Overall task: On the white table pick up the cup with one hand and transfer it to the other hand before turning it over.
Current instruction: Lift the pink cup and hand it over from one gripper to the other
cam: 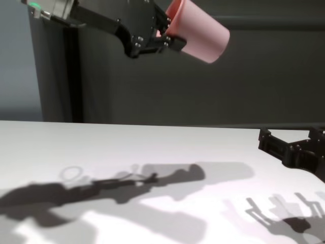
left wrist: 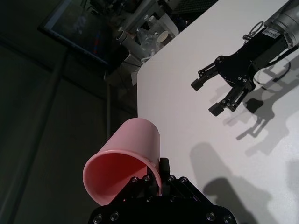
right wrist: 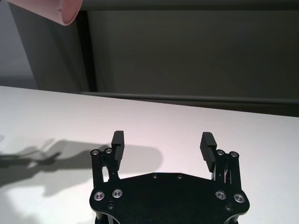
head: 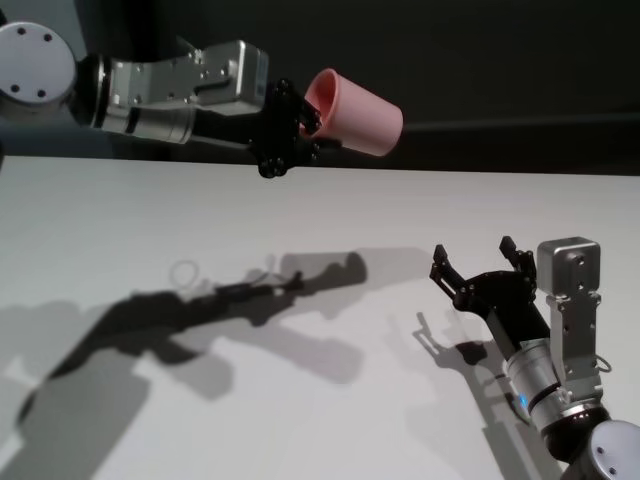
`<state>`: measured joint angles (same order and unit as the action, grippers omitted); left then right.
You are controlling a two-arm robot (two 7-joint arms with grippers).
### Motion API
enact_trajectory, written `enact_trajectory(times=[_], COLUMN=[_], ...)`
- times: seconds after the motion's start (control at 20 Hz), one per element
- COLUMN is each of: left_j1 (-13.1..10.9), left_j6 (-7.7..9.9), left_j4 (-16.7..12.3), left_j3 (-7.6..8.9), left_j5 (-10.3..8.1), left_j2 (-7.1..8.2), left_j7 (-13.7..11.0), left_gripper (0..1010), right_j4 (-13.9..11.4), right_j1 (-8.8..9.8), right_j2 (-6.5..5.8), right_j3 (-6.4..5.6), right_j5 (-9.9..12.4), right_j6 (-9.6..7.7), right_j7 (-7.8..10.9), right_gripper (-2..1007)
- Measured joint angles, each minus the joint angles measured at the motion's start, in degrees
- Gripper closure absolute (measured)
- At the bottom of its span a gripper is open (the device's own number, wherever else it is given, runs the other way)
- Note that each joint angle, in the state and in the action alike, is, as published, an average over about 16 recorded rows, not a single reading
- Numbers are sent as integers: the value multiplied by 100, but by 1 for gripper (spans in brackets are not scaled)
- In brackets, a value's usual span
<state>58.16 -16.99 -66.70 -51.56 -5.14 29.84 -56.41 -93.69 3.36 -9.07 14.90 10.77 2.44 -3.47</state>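
Note:
The pink cup (head: 358, 112) is held on its side, high above the white table (head: 200, 220), its base pointing toward the robot's right. My left gripper (head: 292, 128) is shut on the cup's rim at the mouth. The cup also shows in the left wrist view (left wrist: 126, 156), the chest view (cam: 198, 31) and, at a corner, the right wrist view (right wrist: 56, 7). My right gripper (head: 476, 258) is open and empty, low over the table at the right, well apart from the cup. It also shows in the right wrist view (right wrist: 162, 143), the left wrist view (left wrist: 205, 95) and the chest view (cam: 292, 142).
The arms cast long shadows (head: 200, 310) across the table. A dark wall stands behind the table's far edge (head: 500, 172). In the left wrist view, cluttered equipment (left wrist: 140, 32) lies beyond the table's end.

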Motion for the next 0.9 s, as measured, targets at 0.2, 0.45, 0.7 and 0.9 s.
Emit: enact_trajectory(times=[0.2,0.45,0.7,0.9], left_j1=[-181,-374,-521,-603], left_j6=[339,755,1133,1391], left_j4=[-8,-48,-110,-150], left_j3=[384,707,879,954], left_j5=[-671,-1361,-1916,-2290], left_j2=[-82,-199,-312,-394], left_j7=[-6,-76,-169,-218], left_gripper=[961,961,961,961], right_j4=[0,0,0,0], right_j1=[0,0,0,0], right_j2=[0,0,0,0], right_j3=[0,0,0,0], right_j5=[0,0,0,0], right_j6=[0,0,0,0], right_j7=[0,0,0,0], right_gripper=[5,4,4,4])
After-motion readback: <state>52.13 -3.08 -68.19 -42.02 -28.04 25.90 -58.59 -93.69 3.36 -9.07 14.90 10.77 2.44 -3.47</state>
